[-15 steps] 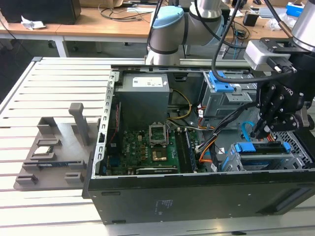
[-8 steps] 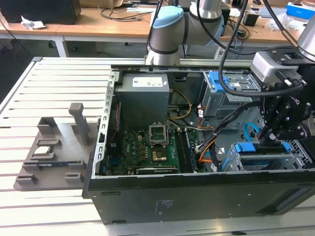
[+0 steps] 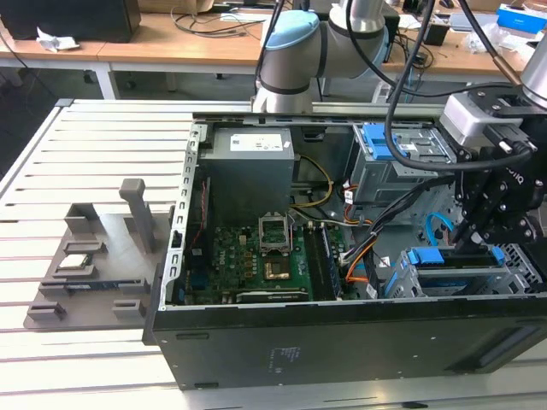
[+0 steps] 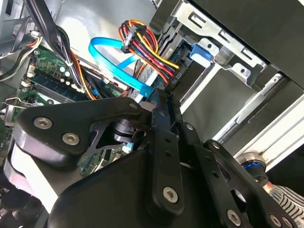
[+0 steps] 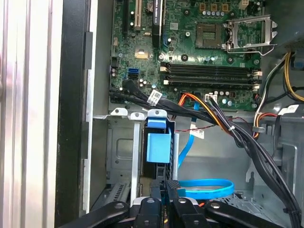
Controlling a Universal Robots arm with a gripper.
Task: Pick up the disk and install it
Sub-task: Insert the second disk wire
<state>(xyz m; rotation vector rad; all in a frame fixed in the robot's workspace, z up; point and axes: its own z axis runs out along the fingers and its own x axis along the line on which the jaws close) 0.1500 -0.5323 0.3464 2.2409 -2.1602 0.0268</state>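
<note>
A ribbed grey metal bench (image 3: 85, 137) carries an open black desktop computer case (image 3: 342, 342) lying on its side, with wooden desks and loose cables behind it; on the exterior view's left a grey plastic fixture (image 3: 94, 256) sits on the bench, holding a small square silver chip (image 3: 77, 261); inside the case lie a green motherboard (image 3: 256, 256), a grey power supply box (image 3: 252, 171) and bundles of coloured wires (image 4: 142, 42); a flat blue data cable (image 5: 209, 187) loops on the case floor.

The black tool (image 3: 475, 237) on the arm hangs over the drive cage at the exterior view's right, its tips down at the flat silver disk in its bright blue plastic carrier bracket (image 3: 453, 256); the disk stands on edge in a slot of the grey metal drive cage (image 3: 513, 282), with its long axis running across the exterior view from left to right, and its blue top edge faces up; in the first wrist view the blue bracket (image 5: 158, 142) shows end-on between the cage walls, just ahead of the tool (image 5: 165, 190); the fingers lie close together there, narrow about the bracket's edge, yet whether they actually grip it I cannot tell.
</note>
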